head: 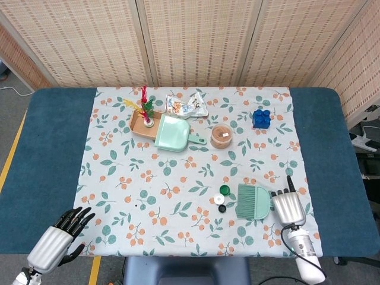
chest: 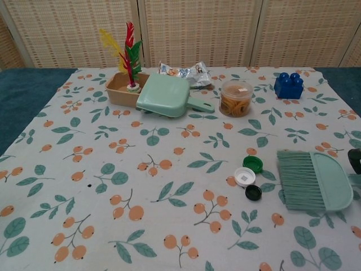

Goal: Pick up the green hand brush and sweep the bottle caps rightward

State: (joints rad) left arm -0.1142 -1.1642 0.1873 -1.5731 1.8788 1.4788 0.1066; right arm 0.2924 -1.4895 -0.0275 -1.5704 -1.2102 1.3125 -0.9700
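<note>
The pale green plastic hand brush (head: 252, 202) is lifting off the leaf-and-berry printed cloth near the tabletop's (head: 47, 148) front right, bristles pointing left toward three small bottle caps (head: 221, 199), green, white and black, just beside it. The right hand (head: 287, 205) sits at the brush's handle end, fingers curled, gripping it. The left hand (head: 59, 238) rests idle, holding nothing. The lift seems under way; next, carrying the brush to the caps.
</note>
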